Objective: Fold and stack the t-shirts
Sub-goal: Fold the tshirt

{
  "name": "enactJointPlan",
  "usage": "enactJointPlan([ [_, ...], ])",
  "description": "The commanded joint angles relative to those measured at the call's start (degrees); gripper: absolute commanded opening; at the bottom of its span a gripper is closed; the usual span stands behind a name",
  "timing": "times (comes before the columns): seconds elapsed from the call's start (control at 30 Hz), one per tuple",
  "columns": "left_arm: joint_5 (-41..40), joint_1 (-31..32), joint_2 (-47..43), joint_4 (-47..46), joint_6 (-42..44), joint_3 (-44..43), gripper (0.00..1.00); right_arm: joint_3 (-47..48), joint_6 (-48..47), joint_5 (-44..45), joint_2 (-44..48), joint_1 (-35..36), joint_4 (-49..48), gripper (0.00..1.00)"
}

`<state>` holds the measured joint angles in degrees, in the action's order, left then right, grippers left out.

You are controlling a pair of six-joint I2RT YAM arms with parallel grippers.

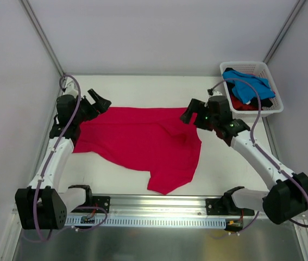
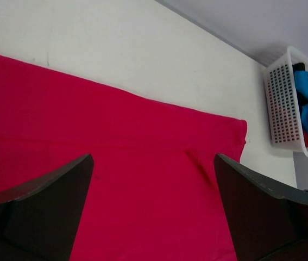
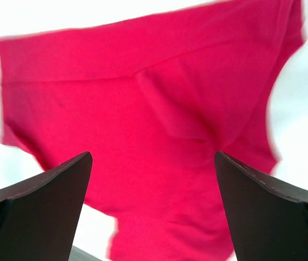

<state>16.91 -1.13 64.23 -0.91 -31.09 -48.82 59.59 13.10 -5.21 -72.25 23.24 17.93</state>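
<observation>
A crimson-red t-shirt (image 1: 143, 141) lies spread flat at the middle of the white table (image 1: 143, 89), its long axis running from 9 to 3 o'clock and one uneven flap trailing toward the near edge at about 5 o'clock. The left gripper (image 1: 98, 102) hovers at the shirt's 10 o'clock corner and the right gripper (image 1: 189, 114) at its 2 o'clock corner. Each has its jaws spread wide and grips nothing, and both wrist views show cloth lying below and between the fingers. Neither arm looks clearly nearer, since each stands over its own far corner. Bare table lies beyond the straight far hem at 12 o'clock and beside the flap at 7 o'clock. At 2 o'clock, well apart, a white basket (image 1: 277, 103) holds a blue t-shirt (image 1: 246, 87) over dark and red ones.
</observation>
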Motion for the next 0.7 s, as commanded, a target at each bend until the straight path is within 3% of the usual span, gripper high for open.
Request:
enactJointPlan([
  [0.0, -4.42, -0.46, -3.66, 0.64, -4.07, 2.14, 0.95, -7.37, 25.72, 9.32, 1.77, 4.6, -5.43, 0.99],
  [0.13, -6.44, -0.46, -8.5, 3.1, -2.14, 3.81, 0.96, -9.93, 35.04, 13.21, -2.28, 6.02, -5.27, 0.96],
  [0.27, -7.68, -0.46, -12.28, 4.33, -2.04, 5.66, 0.97, -12.48, 41.81, 12.85, -6.14, 9.35, -12.74, 0.88],
  [0.47, -8.12, -0.46, -15.36, 5.3, -1.43, 8.39, 0.98, -6.51, 44.99, 14.78, -19.22, 12.88, -17.49, 0.78],
  [0.67, -8.47, -0.46, -17.29, 6.44, -0.82, 8.56, 0.99, -0.19, 41.57, 22.96, -22.76, 14.99, -13.81, 0.72],
])
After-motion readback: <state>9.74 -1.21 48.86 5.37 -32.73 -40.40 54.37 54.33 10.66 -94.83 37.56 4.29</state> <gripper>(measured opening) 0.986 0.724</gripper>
